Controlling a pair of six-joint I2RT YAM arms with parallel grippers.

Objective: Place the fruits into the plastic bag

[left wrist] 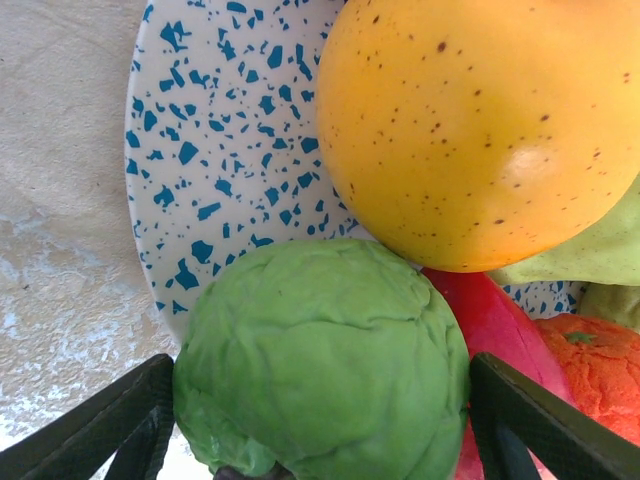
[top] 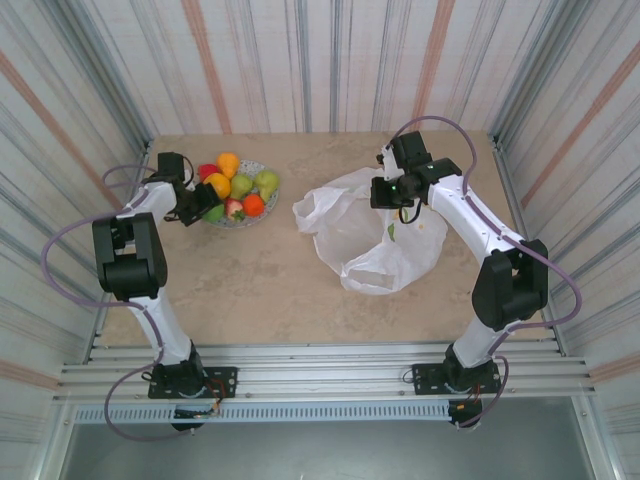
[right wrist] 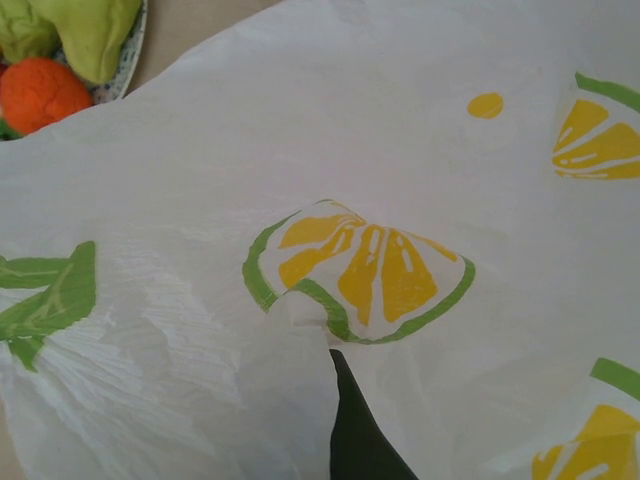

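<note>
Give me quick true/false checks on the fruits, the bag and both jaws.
1. The fruits are piled on the speckled plate. True.
2. The left jaws flank an orange. False: they stand apart on either side of a green fruit.
3. In the top view, the plastic bag lies left of the plate. False: it lies to the plate's right.
4. The right jaws are shut on the plastic bag's film. True.
</note>
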